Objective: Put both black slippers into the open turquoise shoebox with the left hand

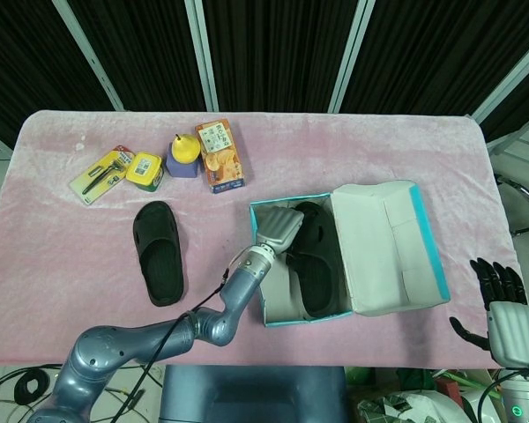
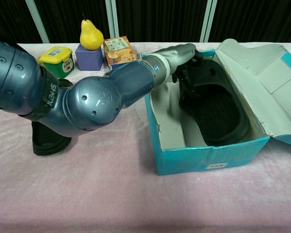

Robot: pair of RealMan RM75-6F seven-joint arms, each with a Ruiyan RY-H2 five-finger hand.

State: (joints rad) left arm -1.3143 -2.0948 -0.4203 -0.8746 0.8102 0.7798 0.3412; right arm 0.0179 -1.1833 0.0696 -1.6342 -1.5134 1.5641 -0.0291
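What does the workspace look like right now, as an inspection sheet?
Surface: pink cloth over the table.
Job's things: one slipper inside the open shoebox; second slipper on the cloth.
Clutter: pear on a purple block, snack box, yellow tub, razor pack.
Hands: left hand at the boxed slipper's toe end, hold unclear; right hand idle, off the table edge.
Cables: cable along the left arm.
Surroundings: dark curtains.

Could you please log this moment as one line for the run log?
left hand: on slipper in shoebox | first slipper: inside shoebox | second slipper: on table | right hand: idle, off table
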